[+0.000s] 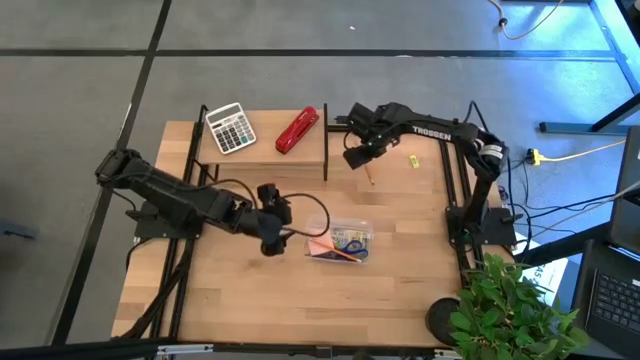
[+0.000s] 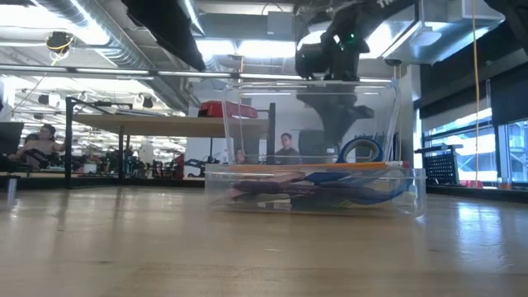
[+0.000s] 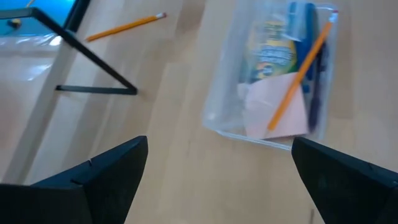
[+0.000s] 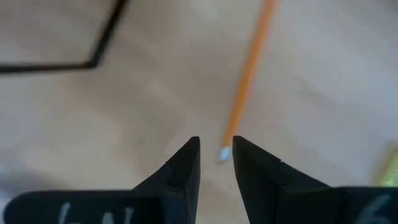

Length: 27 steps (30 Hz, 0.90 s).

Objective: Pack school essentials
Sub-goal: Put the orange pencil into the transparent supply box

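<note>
While the clear plastic box [image 1: 340,242] already holds the pink sticky-note pad [image 3: 280,112], blue-handled scissors [image 2: 363,151] and one orange pencil [image 3: 297,78], packing isn't finished. Another loose pencil [image 4: 249,68] lies on the table, and the right gripper [image 4: 216,163] hovers over its tip, fingers narrowly parted, nothing pinched yet. Left gripper [image 3: 217,171] waits spread wide beside the box. A small yellow piece [image 1: 412,159] also looks left to pack.

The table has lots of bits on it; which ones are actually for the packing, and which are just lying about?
For the packing:
- clear box with scissors and pink pad
- loose pencil, under the right pincer
- yellow piece

Lying about:
- calculator
- red stapler
- plant
</note>
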Tool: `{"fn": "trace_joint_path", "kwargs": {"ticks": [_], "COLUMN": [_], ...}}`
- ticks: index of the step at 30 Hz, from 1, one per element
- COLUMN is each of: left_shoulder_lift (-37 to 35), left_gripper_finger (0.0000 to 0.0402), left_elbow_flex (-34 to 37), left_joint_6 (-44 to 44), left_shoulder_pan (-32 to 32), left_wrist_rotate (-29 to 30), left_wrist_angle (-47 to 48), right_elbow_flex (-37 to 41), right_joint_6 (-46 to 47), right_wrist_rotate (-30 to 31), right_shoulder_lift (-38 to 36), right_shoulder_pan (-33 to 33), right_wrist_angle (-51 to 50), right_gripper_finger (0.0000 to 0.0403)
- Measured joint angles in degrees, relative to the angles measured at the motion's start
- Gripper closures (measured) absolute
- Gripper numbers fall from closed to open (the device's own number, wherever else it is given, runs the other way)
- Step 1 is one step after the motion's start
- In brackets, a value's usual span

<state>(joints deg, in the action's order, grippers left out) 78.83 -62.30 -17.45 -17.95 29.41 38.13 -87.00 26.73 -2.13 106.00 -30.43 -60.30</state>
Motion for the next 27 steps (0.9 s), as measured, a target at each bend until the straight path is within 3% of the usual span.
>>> {"fn": "trace_joint_path", "kwargs": {"ticks": [21, 27], "left_shoulder_lift": [0.0, 0.0], "left_gripper_finger": [0.0008, 0.0008], "left_elbow_flex": [0.0, 0.0], "left_joint_6": [0.0, 0.0], "left_shoulder_pan": [5.7, 5.9], "left_wrist_rotate": [0.0, -0.1], "left_wrist_angle": [0.0, -0.1], "right_elbow_flex": [16.6, 18.6], "right_joint_6": [-0.6, -3.1], "right_wrist_rotate": [1.0, 3.6], "right_shoulder_lift": [0.0, 0.0], "right_shoulder_pan": [-5.4, -5.4], "right_wrist_angle": [25.1, 26.8], "right_gripper_finger": [0.0306, 0.0306]}}
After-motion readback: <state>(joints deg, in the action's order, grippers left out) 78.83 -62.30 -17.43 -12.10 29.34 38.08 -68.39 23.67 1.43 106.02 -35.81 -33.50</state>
